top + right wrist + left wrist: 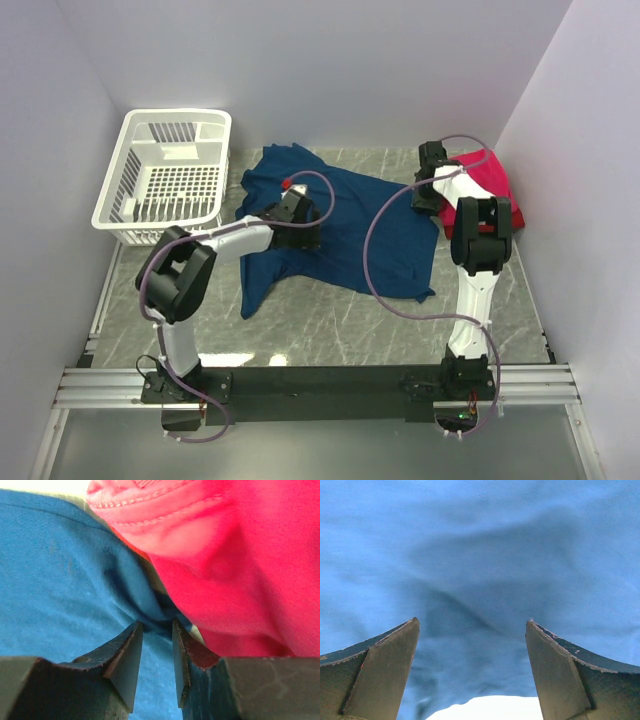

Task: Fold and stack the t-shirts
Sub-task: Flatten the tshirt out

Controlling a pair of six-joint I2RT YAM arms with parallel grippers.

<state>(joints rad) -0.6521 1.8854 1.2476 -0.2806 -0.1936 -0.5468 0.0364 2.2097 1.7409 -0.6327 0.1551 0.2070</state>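
Navy t-shirt (350, 235) lies spread at the centre of the desk (330, 320), a tool at each side.
Its long axis runs upper left to lower right. The left tool (472, 625) hangs spread wide over its left part. The right tool (156, 625), nearly pressed together, meets its right edge beside the red t-shirt (490, 180); whether it pinches cloth I cannot tell.

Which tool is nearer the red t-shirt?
Right. The right tool sits at the edge of the red t-shirt; the left tool is well away, over the navy t-shirt.
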